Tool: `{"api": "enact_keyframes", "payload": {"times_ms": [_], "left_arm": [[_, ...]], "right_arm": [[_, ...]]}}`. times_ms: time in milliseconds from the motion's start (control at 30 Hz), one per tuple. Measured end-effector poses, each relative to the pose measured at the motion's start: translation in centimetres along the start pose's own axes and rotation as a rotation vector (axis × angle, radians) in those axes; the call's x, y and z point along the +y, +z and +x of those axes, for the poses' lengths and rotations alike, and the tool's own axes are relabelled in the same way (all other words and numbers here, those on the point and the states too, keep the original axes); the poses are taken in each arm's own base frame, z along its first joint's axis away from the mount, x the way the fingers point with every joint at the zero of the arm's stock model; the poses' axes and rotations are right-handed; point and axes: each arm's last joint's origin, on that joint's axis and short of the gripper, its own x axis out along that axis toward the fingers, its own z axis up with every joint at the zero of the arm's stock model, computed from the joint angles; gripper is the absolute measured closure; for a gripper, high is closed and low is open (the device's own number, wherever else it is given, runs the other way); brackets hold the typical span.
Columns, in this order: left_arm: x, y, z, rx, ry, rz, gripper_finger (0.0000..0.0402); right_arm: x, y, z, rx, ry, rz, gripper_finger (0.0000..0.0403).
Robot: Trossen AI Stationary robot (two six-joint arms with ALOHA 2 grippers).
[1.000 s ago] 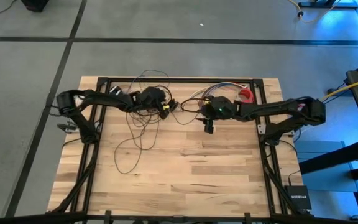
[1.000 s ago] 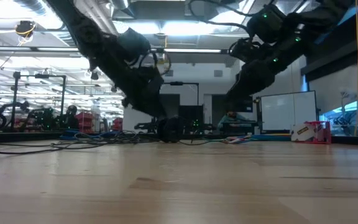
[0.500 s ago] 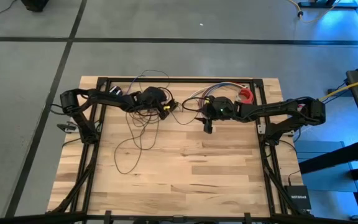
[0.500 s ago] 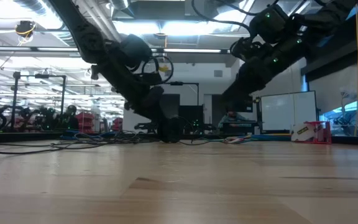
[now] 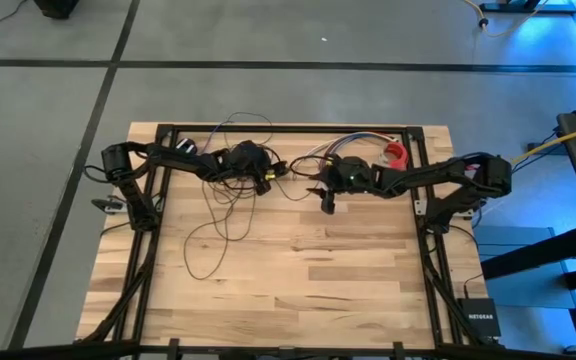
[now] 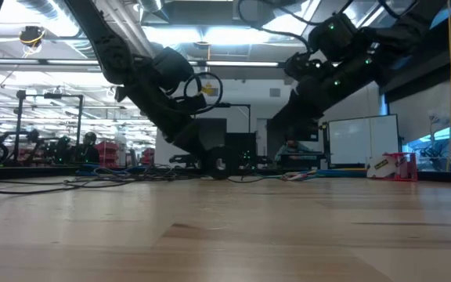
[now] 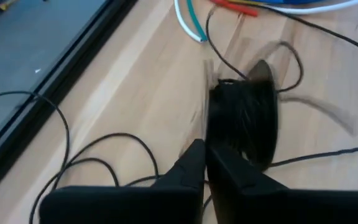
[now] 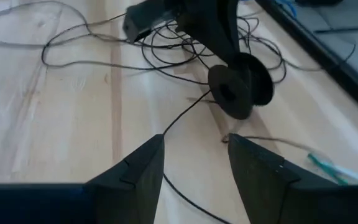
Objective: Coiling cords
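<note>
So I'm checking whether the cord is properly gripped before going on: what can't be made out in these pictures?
- Left claw: its fingers are shut, but the left wrist view is blurred, so whether any wire is pinched there is unclear.
- Cord: in the high view the loops near the left claw hide under the arm.
- Spool: motion-blurred in the left wrist view.
- Right claw: open; the strand between its fingers runs out of frame.

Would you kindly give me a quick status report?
Left gripper shut beside the puck. Right gripper open, over the cord. Multicoloured wires close by.
</note>
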Motion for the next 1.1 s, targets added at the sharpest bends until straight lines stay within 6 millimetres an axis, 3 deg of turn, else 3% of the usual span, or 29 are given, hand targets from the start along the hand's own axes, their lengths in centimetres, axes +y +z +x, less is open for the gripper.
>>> {"api": "enact_keyframes", "payload": {"times_ms": [133,267,467,633,767,933,1100], "left_arm": [[-0.2,0.2,-0.1,-0.019,-0.002,0.029,0.0396],[-0.6,0.8,-0.8,-0.045,-0.011,0.04,0.0397],[-2.3,2.6,-3.1,-0.138,-0.054,0.068,0.0399],[-2.8,4.1,-5.2,-0.223,-0.068,0.101,0.0399],[-2.6,5.0,-6.5,-0.285,-0.063,0.086,0.04],[-2.7,5.3,-6.9,-0.312,-0.067,0.093,0.04],[-3.2,5.3,-7.0,-0.317,-0.099,0.093,0.04]], "right_arm": [[0.0,-0.4,0.6,0.016,0.0,0.065,0.0219],[0.1,0.7,0.6,0.013,0.012,0.094,0.0219],[2.7,1.9,0.4,0.066,0.016,0.076,0.0219],[5.3,1.6,0.0,0.154,-0.141,0.04,0.0219],[7.1,1.6,-0.4,0.104,-0.327,0.043,0.022],[8.9,1.6,-0.5,0.025,-0.411,0.049,0.0243],[9.4,0.7,1.1,-0.056,-0.462,0.067,0.0273]]}}
